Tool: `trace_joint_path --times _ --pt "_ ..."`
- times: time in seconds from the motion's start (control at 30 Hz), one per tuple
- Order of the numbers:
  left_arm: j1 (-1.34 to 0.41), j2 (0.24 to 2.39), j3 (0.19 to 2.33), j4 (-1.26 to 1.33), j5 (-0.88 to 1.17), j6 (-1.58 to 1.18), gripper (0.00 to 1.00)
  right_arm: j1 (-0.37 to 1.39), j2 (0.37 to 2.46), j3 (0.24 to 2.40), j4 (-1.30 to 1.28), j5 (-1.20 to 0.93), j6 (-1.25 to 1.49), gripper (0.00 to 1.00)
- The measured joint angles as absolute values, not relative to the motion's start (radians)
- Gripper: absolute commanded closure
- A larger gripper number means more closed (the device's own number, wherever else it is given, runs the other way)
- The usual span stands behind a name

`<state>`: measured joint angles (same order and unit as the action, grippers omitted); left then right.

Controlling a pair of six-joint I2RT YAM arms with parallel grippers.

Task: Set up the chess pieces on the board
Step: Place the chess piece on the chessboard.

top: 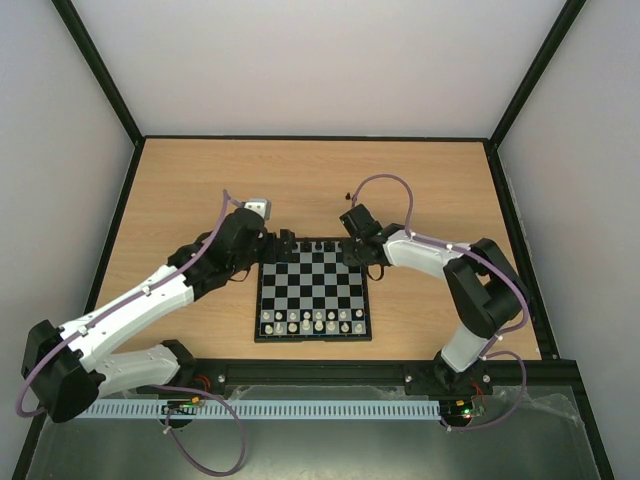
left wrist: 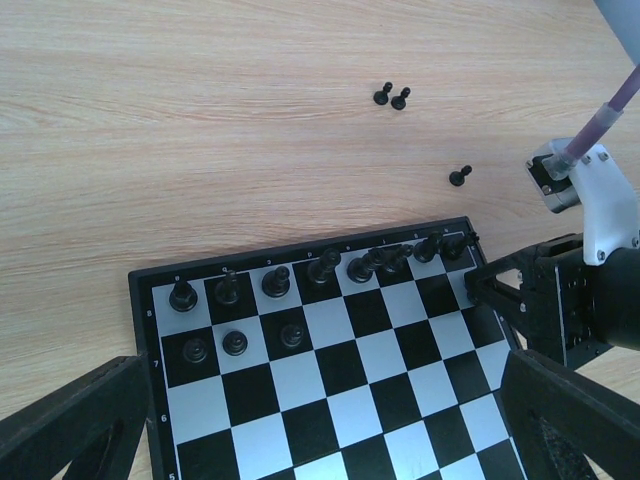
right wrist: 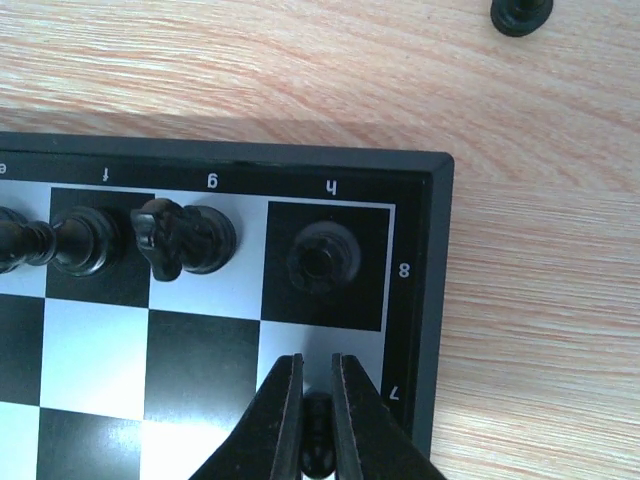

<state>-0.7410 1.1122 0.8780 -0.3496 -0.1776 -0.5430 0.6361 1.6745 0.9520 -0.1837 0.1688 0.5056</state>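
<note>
Pinches a black pawn (right wrist: 317, 440) in the right hand (right wrist: 317, 372) over h7, hard against the board (right wrist: 420, 200) corner rim. Crowds rook (right wrist: 322, 258) and knight (right wrist: 180, 238) just beyond. Holds left hand (left wrist: 320, 400) spread wide above the far rows. Finds three loose pawns (left wrist: 400, 99) on open table (left wrist: 200, 120) past the far edge.

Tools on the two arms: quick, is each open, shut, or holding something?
Left tool: open, holding nothing.
Right tool: shut on a black chess piece.

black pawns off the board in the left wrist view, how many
3. One black pawn with a second pawn right beside it, a third pawn nearer the board corner. Others may lie outside the frame.
</note>
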Motion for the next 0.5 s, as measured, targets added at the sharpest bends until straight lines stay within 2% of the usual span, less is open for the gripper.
trace_joint_path --times 0.23,0.5 --pt "-0.741 1.123 0.878 -0.349 -0.177 -0.543 0.01 0.637 1.696 0.971 -0.174 0.183 0.505 0.95" --pt "-0.738 1.129 0.878 -0.348 -0.177 -0.542 0.01 0.638 1.702 0.975 -0.168 0.188 0.505 0.82"
